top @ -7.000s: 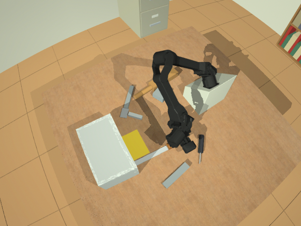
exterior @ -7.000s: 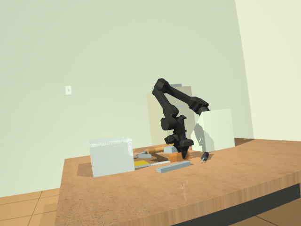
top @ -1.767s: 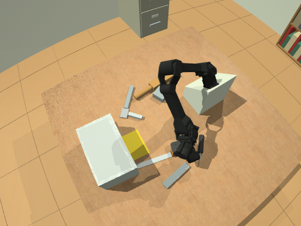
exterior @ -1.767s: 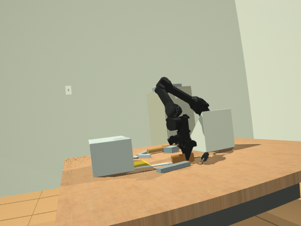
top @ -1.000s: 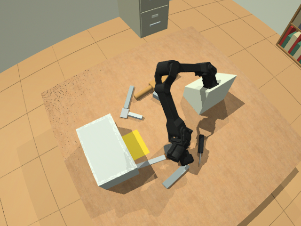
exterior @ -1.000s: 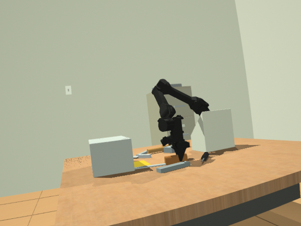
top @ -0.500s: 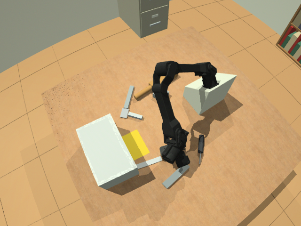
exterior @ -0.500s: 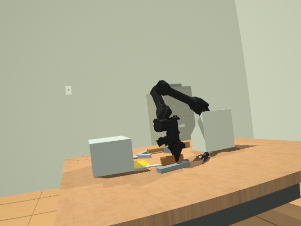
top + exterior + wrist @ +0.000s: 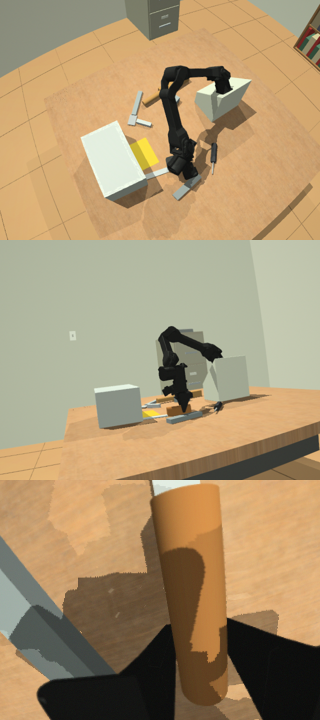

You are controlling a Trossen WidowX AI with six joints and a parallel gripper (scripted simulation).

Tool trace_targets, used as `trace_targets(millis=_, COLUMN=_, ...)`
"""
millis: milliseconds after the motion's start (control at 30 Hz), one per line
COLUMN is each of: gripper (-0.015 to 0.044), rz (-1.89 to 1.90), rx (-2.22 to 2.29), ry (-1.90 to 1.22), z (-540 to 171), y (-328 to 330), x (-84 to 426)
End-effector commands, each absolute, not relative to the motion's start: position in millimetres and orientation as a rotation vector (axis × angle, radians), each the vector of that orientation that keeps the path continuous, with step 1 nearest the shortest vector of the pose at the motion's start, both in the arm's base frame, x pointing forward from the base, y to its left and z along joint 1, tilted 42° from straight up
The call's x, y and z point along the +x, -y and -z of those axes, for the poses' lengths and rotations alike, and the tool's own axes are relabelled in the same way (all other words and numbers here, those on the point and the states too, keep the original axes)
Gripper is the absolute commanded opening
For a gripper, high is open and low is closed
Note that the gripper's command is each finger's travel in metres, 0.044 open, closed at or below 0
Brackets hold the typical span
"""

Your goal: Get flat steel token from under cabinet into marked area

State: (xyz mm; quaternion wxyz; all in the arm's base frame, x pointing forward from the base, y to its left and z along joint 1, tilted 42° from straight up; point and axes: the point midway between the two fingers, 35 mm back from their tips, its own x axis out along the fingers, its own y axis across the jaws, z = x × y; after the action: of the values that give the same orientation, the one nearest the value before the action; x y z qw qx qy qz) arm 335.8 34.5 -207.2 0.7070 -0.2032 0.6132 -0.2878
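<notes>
The gripper (image 9: 190, 176) (image 9: 184, 412) (image 9: 201, 635) is shut on the orange handle (image 9: 171, 411) (image 9: 189, 525) of a flat-bladed tool, low over the table. Its pale metal blade (image 9: 158, 173) (image 9: 155, 417) (image 9: 175, 486) points at the white cabinet (image 9: 111, 157) (image 9: 118, 406) and reaches its near front corner; its far end is hidden there. The yellow marked area (image 9: 149, 152) (image 9: 150, 413) lies in front of the cabinet, beside the blade, partly in shadow. The steel token is not visible in any view, and the vent slots do not show.
A grey bar (image 9: 184, 190) (image 9: 184, 417) (image 9: 47, 630) lies close beside the gripper. A screwdriver (image 9: 213, 152) (image 9: 218, 406) lies right of it. A grey angled tool (image 9: 132, 120), an orange rod (image 9: 151, 98) and a grey block (image 9: 177, 99) lie behind. A pale angular housing (image 9: 231, 103) (image 9: 232, 379) stands at the arm's far end.
</notes>
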Motion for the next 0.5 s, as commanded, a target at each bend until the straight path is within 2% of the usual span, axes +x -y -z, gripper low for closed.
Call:
trace_targets(millis=0, gripper=0.0, rz=0.636, rx=-0.452, ry=-1.363, z=206.2, y=-34.1, x=342.4)
trace_targets(millis=467, gripper=0.0, rz=0.637, rx=-0.452, ry=-1.362, z=203.4, y=-33.1, x=358.8)
